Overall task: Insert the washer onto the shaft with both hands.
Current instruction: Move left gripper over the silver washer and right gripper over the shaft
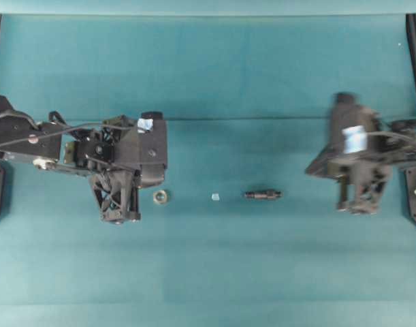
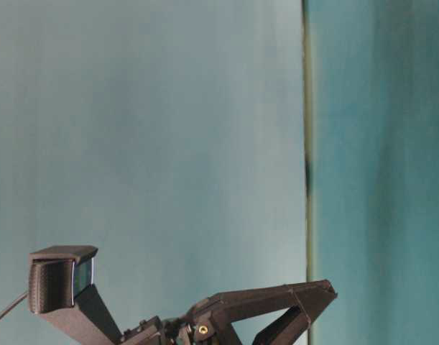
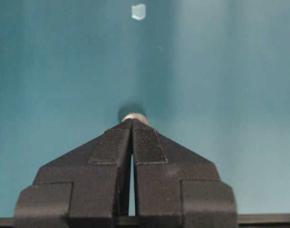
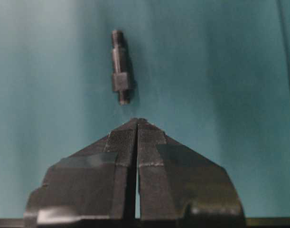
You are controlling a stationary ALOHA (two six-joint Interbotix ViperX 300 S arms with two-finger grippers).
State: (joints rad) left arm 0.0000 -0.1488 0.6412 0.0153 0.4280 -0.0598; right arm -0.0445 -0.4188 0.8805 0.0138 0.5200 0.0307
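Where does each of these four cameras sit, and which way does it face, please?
Overhead: above, looking down on teal table, both arms, silver ring washer, dark stepped shaft.
Table-level: low, turned sideways; only black arm parts show.
Left wrist: behind the shut left gripper, washer at its tip.
Right wrist: behind the shut right gripper, facing the shaft.
Shared by overhead and left wrist: the pale square chip.

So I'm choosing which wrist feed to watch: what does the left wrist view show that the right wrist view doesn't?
Only the left wrist view shows the washer, peeking out just beyond the shut left tool, and a small pale chip farther off. Only the right wrist view shows the shaft, lying free just ahead of the shut right tool. Both show closed black fingers over the teal table, holding nothing.
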